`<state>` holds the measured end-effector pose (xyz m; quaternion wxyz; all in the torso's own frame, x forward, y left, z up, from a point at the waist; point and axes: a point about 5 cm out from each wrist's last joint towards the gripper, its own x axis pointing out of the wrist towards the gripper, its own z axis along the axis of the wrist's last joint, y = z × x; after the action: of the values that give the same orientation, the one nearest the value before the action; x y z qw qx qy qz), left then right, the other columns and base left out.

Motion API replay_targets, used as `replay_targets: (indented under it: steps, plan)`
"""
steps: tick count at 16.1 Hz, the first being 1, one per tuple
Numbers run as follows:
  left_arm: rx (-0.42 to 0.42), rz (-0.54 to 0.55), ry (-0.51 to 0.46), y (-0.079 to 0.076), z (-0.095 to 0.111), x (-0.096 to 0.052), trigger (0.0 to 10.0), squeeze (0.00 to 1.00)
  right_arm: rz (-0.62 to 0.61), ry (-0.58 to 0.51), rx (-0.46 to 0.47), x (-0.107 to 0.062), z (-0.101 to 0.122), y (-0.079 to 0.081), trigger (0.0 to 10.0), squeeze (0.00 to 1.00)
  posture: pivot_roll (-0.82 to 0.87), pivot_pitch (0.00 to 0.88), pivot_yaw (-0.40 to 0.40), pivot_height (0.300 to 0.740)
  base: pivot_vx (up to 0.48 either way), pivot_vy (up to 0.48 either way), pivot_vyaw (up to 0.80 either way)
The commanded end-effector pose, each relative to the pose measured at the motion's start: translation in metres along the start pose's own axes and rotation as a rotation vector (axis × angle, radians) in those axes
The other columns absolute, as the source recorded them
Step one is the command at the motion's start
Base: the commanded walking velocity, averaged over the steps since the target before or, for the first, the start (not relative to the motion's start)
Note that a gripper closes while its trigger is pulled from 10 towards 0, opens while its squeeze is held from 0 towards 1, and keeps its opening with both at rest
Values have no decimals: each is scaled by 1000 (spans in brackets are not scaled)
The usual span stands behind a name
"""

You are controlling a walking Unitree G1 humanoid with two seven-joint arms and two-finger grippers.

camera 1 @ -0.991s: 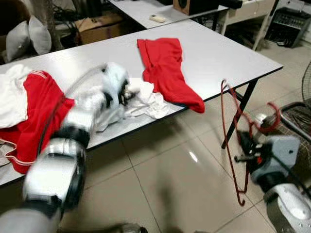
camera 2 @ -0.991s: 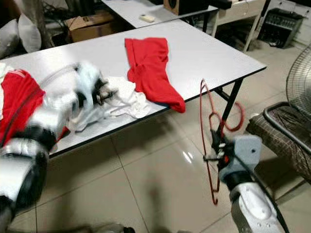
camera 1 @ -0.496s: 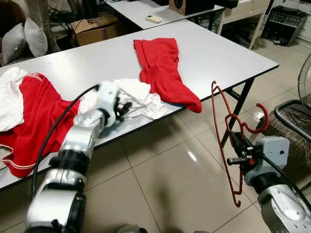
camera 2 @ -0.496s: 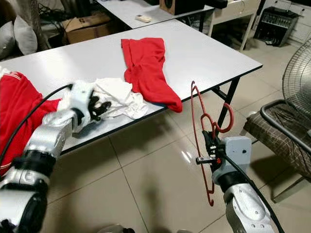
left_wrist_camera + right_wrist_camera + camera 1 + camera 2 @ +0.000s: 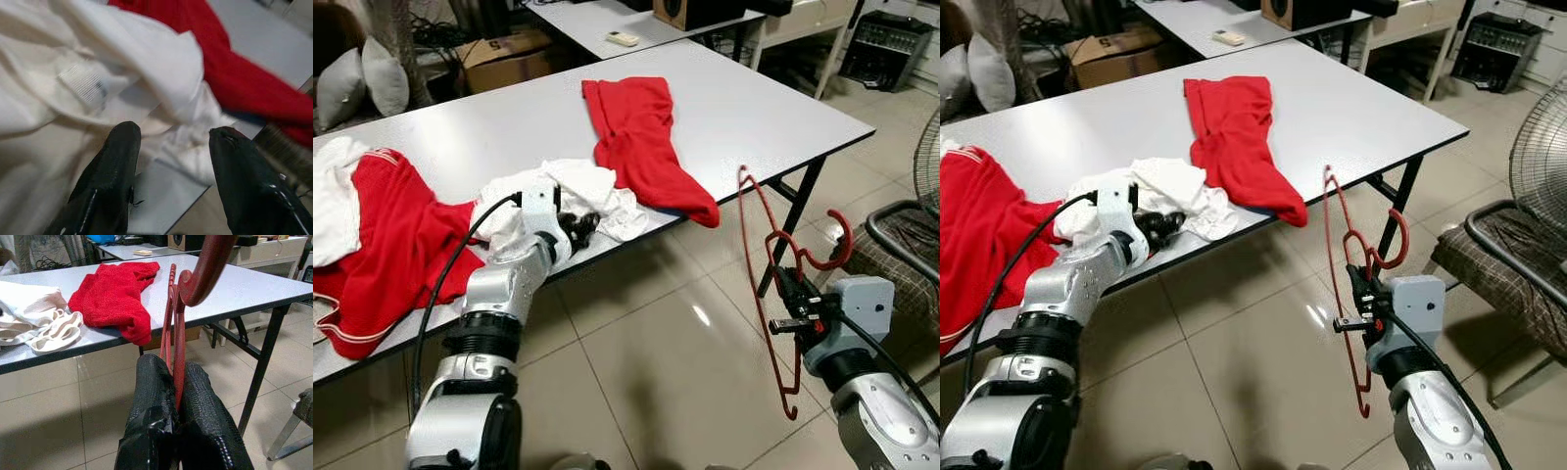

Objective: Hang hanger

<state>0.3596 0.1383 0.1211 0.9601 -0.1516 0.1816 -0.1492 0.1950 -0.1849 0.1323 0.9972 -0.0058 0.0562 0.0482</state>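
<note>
The right hand (image 5: 790, 294) is clamped on the red hanger (image 5: 770, 294), holding it upright above the tiled floor (image 5: 646, 362), off the worktop's (image 5: 754, 98) corner. The left hand (image 5: 578, 227) reaches over the worktop's near edge, fingers (image 5: 110, 171) spread wide at the crumpled white garment (image 5: 578, 186), beside a red garment (image 5: 646, 137).

We are seeing the grey surface (image 5: 509, 117) carrying a red cloth (image 5: 641, 137) at centre, white clothing (image 5: 573, 196) beside it, and a red garment (image 5: 391, 225) lying at left.
</note>
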Motion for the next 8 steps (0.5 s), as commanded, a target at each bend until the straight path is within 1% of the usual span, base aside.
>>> replay_targets:
  steps: [1, 2, 3, 4, 5, 6, 7, 8]
  plan:
    - [-14, 20, -12, 3, 4, 0, 7098, 0, -3, -12, -10, -2, 4, 1, 10000, 0, -182, 1, 113, 740, 0, 0, 0]
    - [-12, 30, -11, 3, 3, 1, 4902, 0, -2, -12, -9, -2, 4, 2, 10000, 0, -184, 1, 114, 740, 0, 0, 0]
    - [-14, 32, -16, 2, 3, 2, 4902, 0, -1, -12, -9, -2, 4, 3, 10000, 0, -184, 1, 114, 740, 0, 0, 0]
    - [-15, 46, -19, 3, 3, 2, 3451, 0, -1, -12, -9, -1, 4, 3, 10000, 0, -184, 1, 114, 740, 0, 0, 0]
    - [-25, 70, -18, 6, 1, 2, 2824, 0, 0, -13, -10, -1, 5, 2, 10000, 0, -184, 1, 114, 740, 0, 0, 0]
    - [-22, 85, -17, 7, -1, 2, 1765, 0, 1, -13, -11, -1, 5, 2, 10000, 0, -183, 1, 112, 740, 0, 0, 0]
    - [-63, 111, -40, 10, -4, 4, 235, 0, 4, -15, -10, 0, 5, 3, 10000, 0, -183, 0, 110, 740, 0, 0, 0]
    - [-84, 109, -57, 9, -4, 5, 0, 0, 5, -16, -11, 0, 5, 3, 10000, 0, -184, 0, 111, 740, 0, 0, 0]
